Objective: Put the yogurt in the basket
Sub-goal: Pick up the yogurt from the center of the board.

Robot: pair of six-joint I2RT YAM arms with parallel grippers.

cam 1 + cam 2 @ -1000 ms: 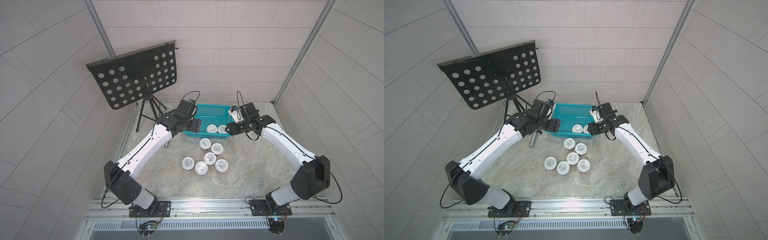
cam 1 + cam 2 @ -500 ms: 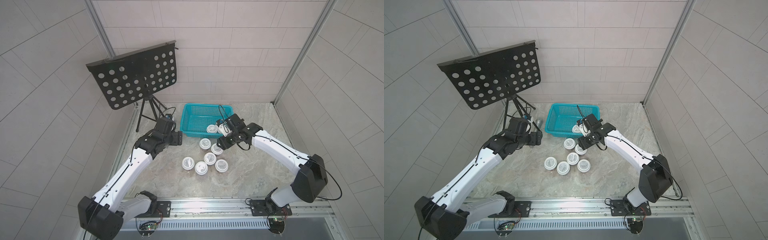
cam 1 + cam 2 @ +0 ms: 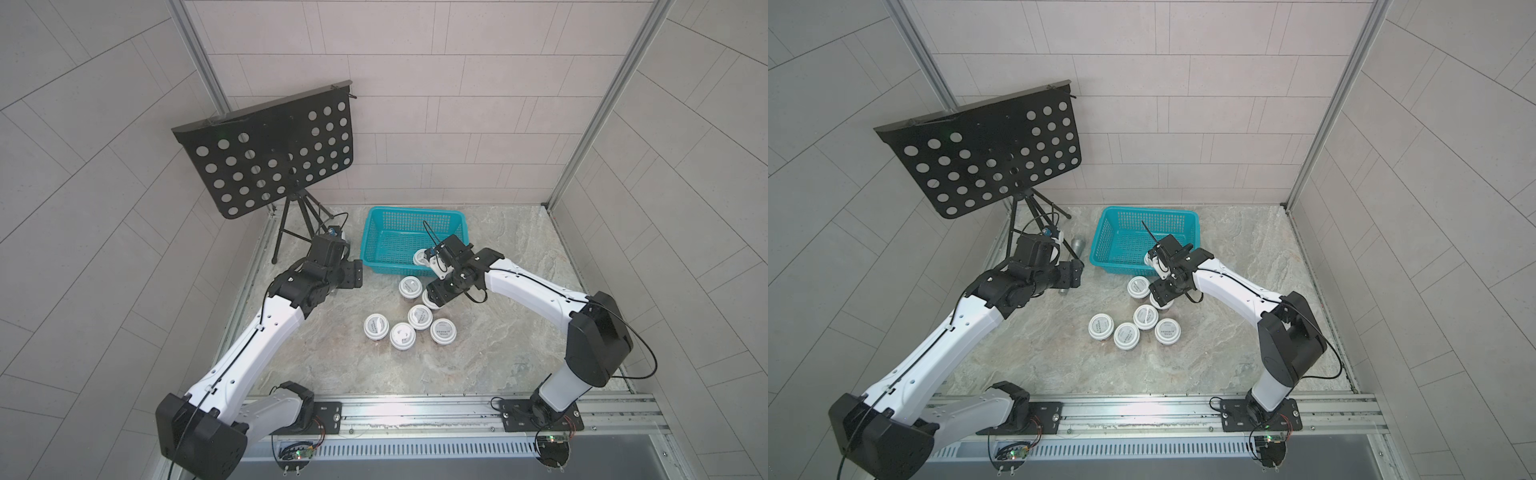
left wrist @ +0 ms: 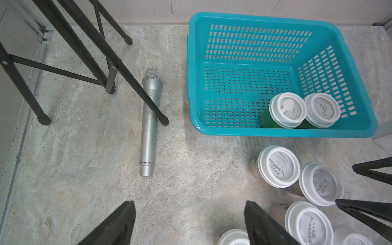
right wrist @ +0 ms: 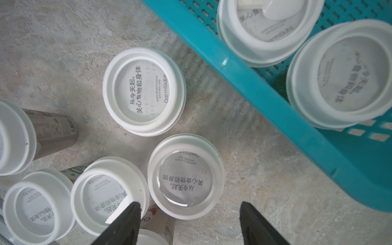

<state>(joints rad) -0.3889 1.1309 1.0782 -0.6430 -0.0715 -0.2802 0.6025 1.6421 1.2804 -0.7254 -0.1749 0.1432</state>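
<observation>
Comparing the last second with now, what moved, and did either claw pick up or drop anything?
Both arms pulled back from over the basket: the left claw to its left side, the right claw over the yogurt cups on the table. Both are open and empty; no cup changed place. Unchanged: two cups in the basket, six on the table.

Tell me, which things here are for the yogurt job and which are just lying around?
For the job: six yogurt cups on the table; two more cups in the teal basket.
Just lying about: the silver microphone; the black music stand.
</observation>
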